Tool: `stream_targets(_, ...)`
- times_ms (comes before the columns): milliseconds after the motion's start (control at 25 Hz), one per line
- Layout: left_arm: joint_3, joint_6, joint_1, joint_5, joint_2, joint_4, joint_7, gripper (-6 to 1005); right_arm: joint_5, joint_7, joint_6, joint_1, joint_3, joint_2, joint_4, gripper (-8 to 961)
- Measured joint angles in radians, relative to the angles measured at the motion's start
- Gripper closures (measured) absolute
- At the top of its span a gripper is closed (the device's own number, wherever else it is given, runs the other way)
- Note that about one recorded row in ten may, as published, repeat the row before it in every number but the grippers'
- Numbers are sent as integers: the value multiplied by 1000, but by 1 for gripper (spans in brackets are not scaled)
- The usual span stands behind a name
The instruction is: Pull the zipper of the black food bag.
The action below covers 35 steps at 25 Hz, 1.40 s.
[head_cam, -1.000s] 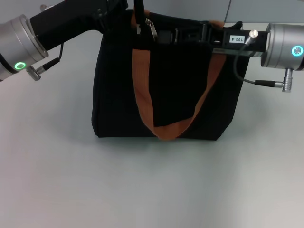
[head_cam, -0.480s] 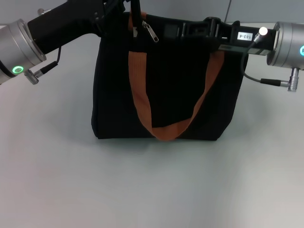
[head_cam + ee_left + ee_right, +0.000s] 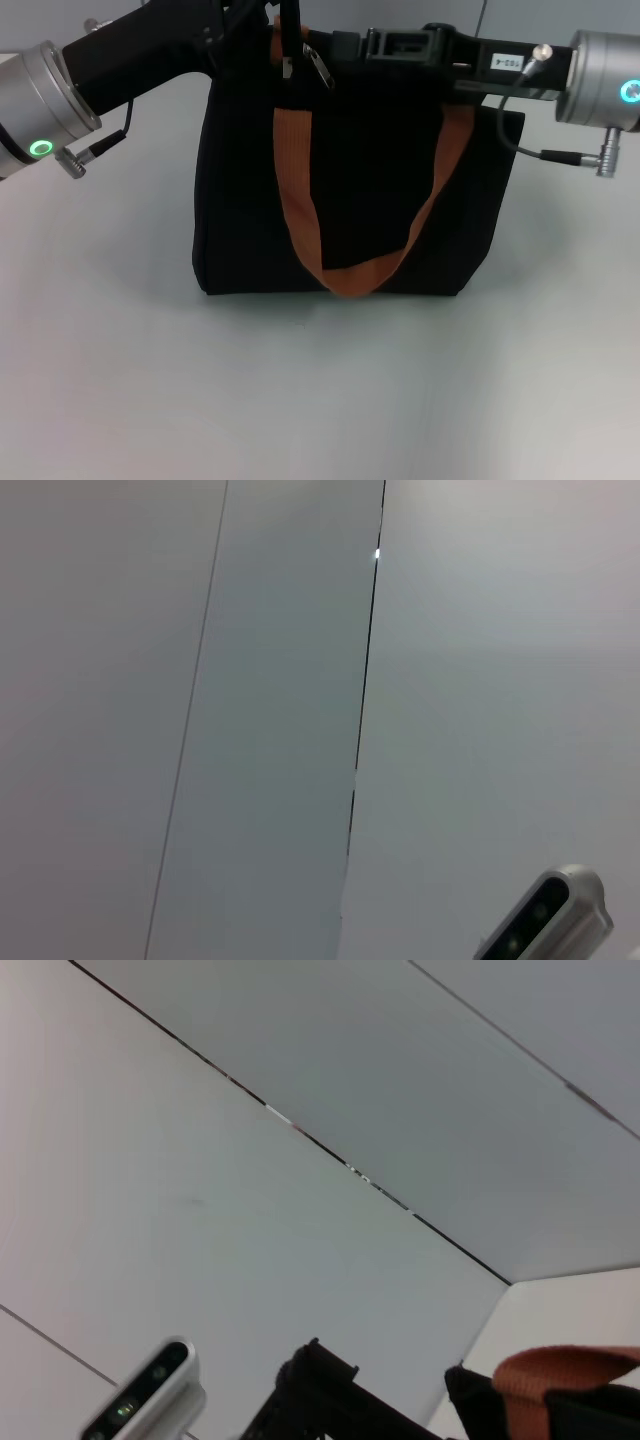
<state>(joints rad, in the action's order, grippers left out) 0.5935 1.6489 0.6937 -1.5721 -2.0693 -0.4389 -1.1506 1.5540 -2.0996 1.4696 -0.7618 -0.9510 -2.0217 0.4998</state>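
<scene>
The black food bag [image 3: 350,180] stands upright on the grey table in the head view. One orange-brown strap [image 3: 300,200] hangs in a loop down its front. The silver zipper pull [image 3: 318,66] dangles at the bag's top edge, left of centre. My left gripper [image 3: 287,35] reaches in from the upper left and sits at the top edge just beside the pull. My right gripper [image 3: 350,45] reaches in level from the right along the bag's top, ending close to the pull. The right wrist view shows a bit of strap [image 3: 560,1380].
The grey table [image 3: 320,400] spreads out in front of the bag and to both sides. A cable [image 3: 520,130] hangs from my right wrist next to the bag's upper right corner. The wrist views show mostly wall and ceiling panels.
My right arm has risen a little along the bag's top over the last second. The zipper pull has swung slightly. The left arm has barely moved.
</scene>
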Motion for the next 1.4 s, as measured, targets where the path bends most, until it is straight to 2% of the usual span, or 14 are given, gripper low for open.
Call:
stream_targets(160,1,0,3,0,0,1,1,980,34,2,-12,-17,-4,-15,-4,592)
stream_targets(520,-1,-6,2,11,0,3,0,980,39,-4,10,-25,-23,-26,0,606)
stream_targets(960,3,-9,4,13,-2,7,5,979,40,-9,11,-29,-25,-28,2,761)
stream_targets(1160,2,-9,2,13,-1,6,6,979,31,-10,18,-11,-10,-24,2,931)
stream_targets(1400,-1,-9,-2,13,0,6,7,979,28,-11,38,-3,7,-21,4,953)
